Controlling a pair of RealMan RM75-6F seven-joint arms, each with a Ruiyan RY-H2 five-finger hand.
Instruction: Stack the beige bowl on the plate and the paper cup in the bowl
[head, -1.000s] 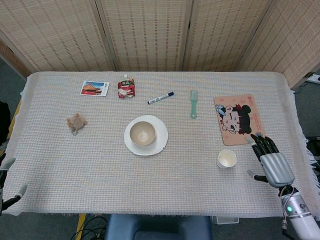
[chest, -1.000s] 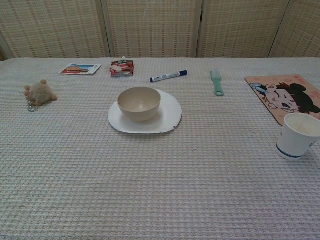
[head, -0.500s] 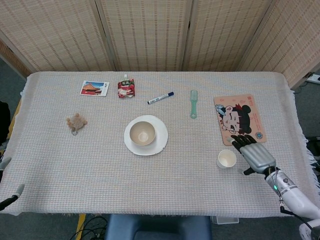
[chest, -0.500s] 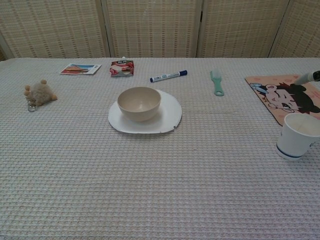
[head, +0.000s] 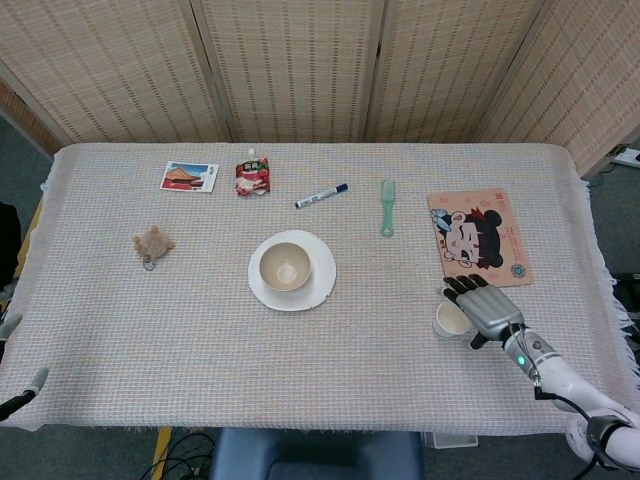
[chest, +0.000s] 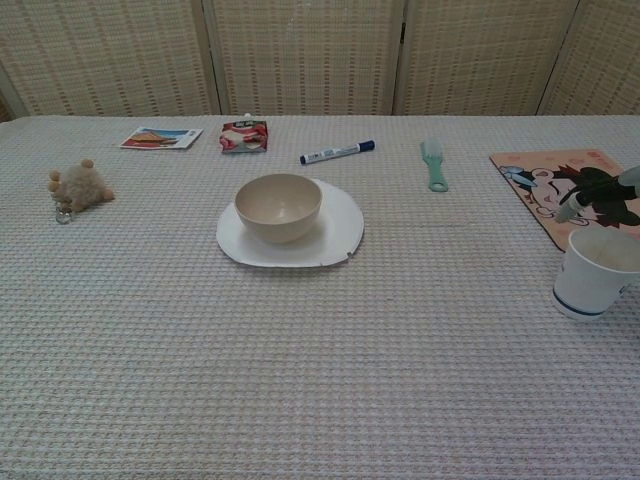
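The beige bowl (head: 286, 267) (chest: 278, 205) sits upright on the white plate (head: 322, 284) (chest: 343, 232) at the table's middle. The paper cup (head: 448, 320) (chest: 595, 272) stands upright near the front right. My right hand (head: 486, 308) (chest: 592, 189) hovers over the cup's right side with fingers spread, its fingertips above the rim; I see no grip on the cup. Only two fingertips of my left hand (head: 22, 375) show, at the table's front left edge; they are apart and hold nothing.
Along the back lie a postcard (head: 188, 176), a red snack pouch (head: 253, 176), a marker (head: 321, 195) and a green comb (head: 387, 207). A cartoon mat (head: 478, 238) lies just behind the cup. A small plush toy (head: 152, 243) sits at the left.
My right hand has moved left from the table's right edge and now reaches over the paper cup. The left hand has stayed still at the edge. Bowl, plate and cup have not moved.
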